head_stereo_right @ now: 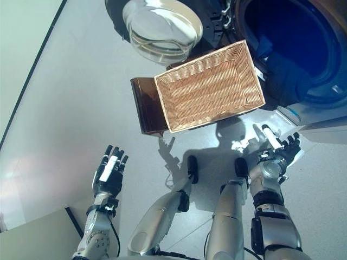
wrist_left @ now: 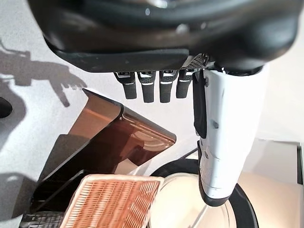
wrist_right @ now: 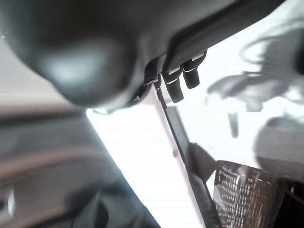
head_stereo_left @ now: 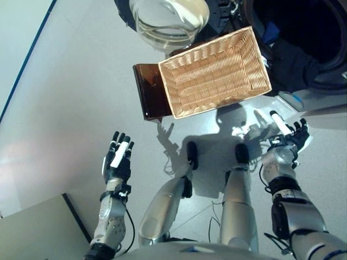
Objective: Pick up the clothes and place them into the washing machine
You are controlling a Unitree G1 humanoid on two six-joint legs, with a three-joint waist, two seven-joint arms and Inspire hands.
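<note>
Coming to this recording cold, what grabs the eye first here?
The wicker basket sits empty in the middle of the floor, resting partly on a brown translucent stand. Just beyond it the washing machine stands with its glass door swung wide and dark clothes inside the drum. Nearer the robot, the left hand and right hand are both open and hold nothing.

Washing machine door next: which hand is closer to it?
Left, probably. The round glass washing machine door hangs open on the robot's left side of the empty woven wicker basket. The open left hand is on that side; the open right hand sits below the dark drum opening.
</note>
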